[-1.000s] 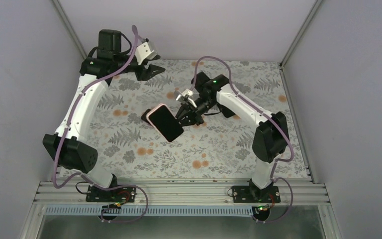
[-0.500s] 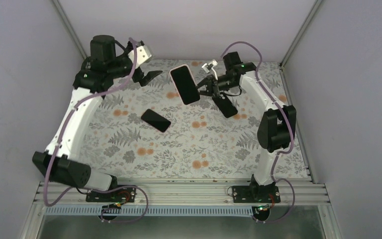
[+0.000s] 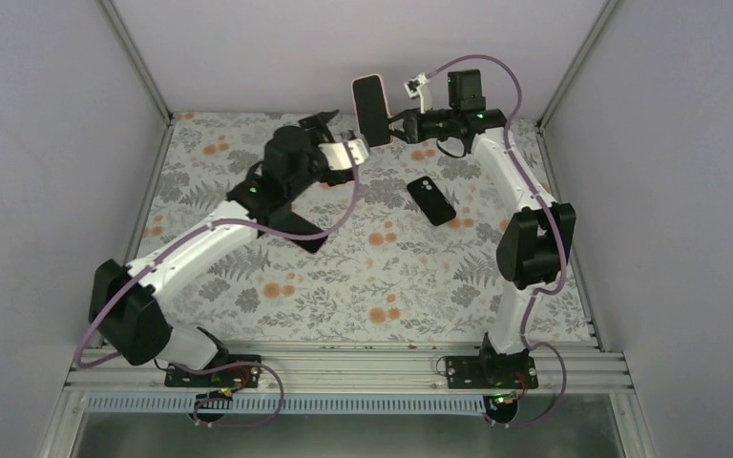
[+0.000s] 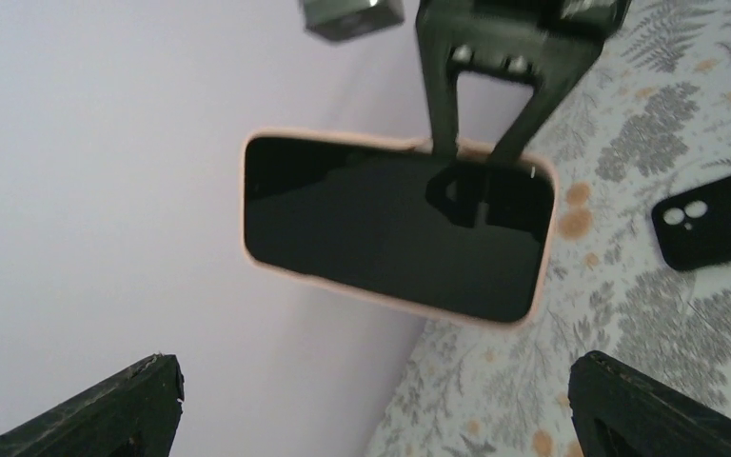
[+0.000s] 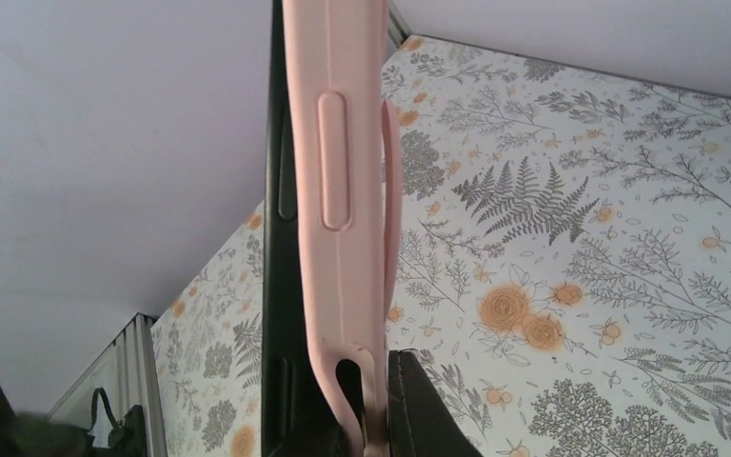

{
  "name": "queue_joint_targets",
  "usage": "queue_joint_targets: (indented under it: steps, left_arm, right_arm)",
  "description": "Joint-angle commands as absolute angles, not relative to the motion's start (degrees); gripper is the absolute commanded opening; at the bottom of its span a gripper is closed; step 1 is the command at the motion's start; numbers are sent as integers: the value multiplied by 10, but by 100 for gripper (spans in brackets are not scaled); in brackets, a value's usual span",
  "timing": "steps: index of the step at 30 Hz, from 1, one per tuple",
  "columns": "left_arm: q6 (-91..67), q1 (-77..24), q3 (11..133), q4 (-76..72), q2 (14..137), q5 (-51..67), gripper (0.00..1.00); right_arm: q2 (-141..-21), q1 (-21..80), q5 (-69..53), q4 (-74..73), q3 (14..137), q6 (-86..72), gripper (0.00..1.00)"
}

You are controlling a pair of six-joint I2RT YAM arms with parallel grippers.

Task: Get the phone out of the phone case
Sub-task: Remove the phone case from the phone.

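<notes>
Gripping the phone [image 3: 371, 110], snug in its pink case [image 5: 338, 190], with the right gripper [image 3: 393, 126] clenched, raised beyond the black phone [image 3: 430, 200] on the desk [image 3: 248, 286]; holding the left gripper [image 4: 373, 367] released, facing the screen; apparently presenting for peeling; next, pinch the case rim firmly.

Left tool [image 4: 376, 371] spread wide, right tool [image 3: 396, 126] clamped, raised

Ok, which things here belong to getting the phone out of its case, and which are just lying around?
In the job: phone in pink case, right end effector gripping it, left end effector open nearby.
Lying about: black phone lenses up; second black phone partly under the left arm.
</notes>
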State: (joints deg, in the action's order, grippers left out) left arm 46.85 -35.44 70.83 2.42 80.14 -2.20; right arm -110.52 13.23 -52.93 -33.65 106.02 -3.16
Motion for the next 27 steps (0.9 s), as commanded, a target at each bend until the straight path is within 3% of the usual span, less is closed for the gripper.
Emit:
queue_joint_targets:
  steps: [1,12,27]
  left_arm:
    - [507,-395,706,-134,842,-117,100]
    - [470,-439,820,-131,967,-130,100]
    - [478,-430,838,-154,999,-181,99]
  right_arm:
    - [-1083,146,-519,-295,1070,-77,3]
    - [-1032,148,-517,-279,1032,-82,3]
    - [-991,148,-522,-256,1000,-94,3]
